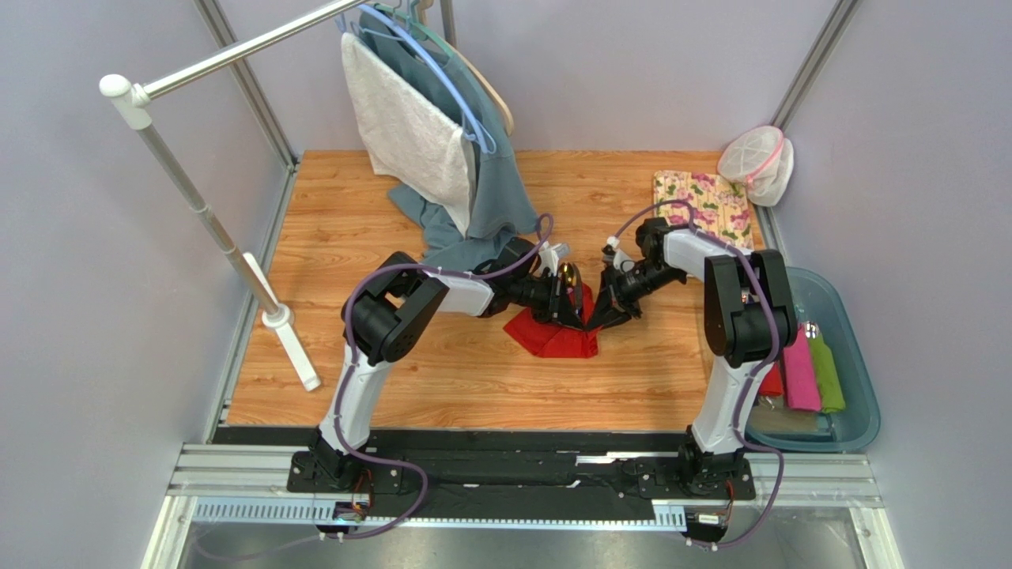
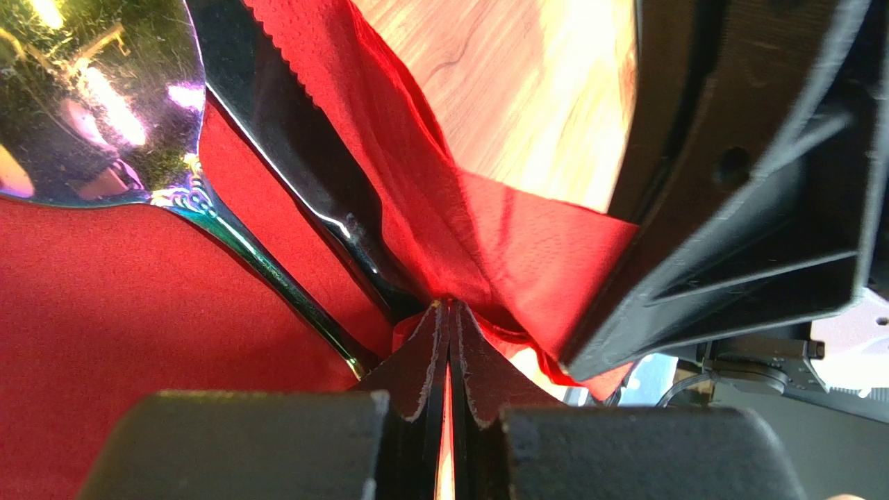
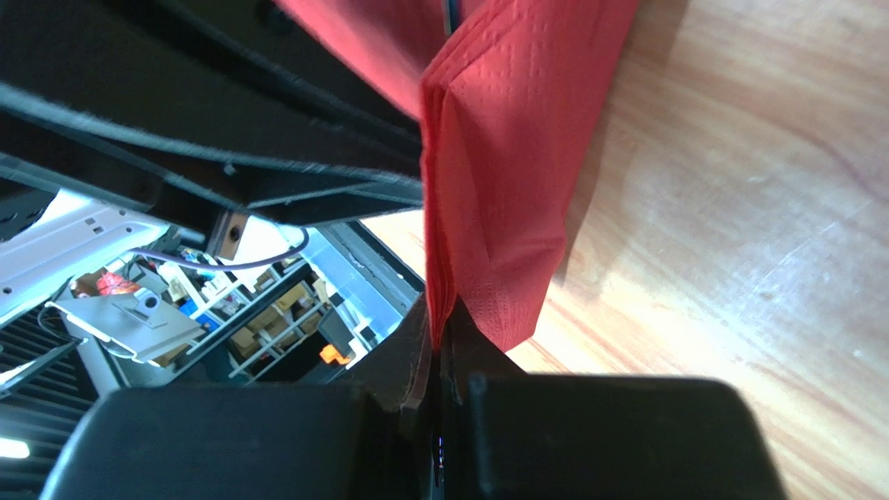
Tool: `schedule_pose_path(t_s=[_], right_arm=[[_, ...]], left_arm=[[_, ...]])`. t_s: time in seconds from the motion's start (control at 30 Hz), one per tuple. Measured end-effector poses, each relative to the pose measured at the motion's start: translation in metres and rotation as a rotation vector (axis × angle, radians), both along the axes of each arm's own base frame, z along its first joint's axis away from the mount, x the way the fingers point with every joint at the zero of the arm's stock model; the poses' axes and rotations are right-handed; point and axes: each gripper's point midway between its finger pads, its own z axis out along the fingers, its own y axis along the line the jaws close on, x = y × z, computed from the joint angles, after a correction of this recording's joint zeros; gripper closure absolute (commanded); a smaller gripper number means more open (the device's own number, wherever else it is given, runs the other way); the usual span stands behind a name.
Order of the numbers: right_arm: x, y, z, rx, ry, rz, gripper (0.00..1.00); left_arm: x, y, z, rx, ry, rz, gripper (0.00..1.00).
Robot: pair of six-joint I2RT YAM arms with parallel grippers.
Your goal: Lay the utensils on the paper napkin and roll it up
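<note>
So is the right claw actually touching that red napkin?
Touching. The right wrist view shows the right gripper shut on the paper napkin, a folded edge pinched in its jaws.

Top view: I look steeply down from high behind the rig over the whole desk [image 1: 392, 379]. Wrist views: I sight along the left tool [image 2: 449, 313] and the right tool [image 3: 435, 318] at very close range. All three share the paper napkin [image 1: 552, 334].

Wooden table [image 1: 356, 237], red paper napkin [image 1: 549, 336] mid-table, floral cloth [image 1: 701, 204] far right corner
</note>
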Motion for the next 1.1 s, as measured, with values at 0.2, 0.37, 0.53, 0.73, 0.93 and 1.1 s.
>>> schedule_pose_path(t_s=[0.2, 0.37, 0.53, 0.73, 0.93, 1.1], right_arm=[[-0.001, 0.0, -0.017, -0.017, 0.059, -0.014, 0.98], [0.0, -0.002, -0.025, -0.04, 0.079, -0.019, 0.98], [0.005, -0.003, -0.026, -0.048, 0.064, -0.02, 0.98], [0.005, -0.004, -0.029, -0.059, 0.063, -0.019, 0.99], [0.006, -0.005, -0.029, -0.064, 0.059, -0.019, 0.99], [0.007, -0.004, -0.029, -0.064, 0.056, -0.019, 0.99]], left_arm=[[0.001, 0.0, 0.001, -0.001, 0.001, 0.003, 0.95], [0.001, 0.001, 0.005, -0.004, 0.0, 0.004, 0.94], [0.004, 0.003, 0.024, -0.022, -0.02, 0.011, 0.82], [0.0, 0.022, 0.05, -0.029, -0.041, 0.023, 0.7], [-0.002, 0.048, 0.047, 0.042, -0.064, 0.012, 0.61], [-0.011, 0.061, 0.031, 0.116, -0.044, -0.015, 0.54]])
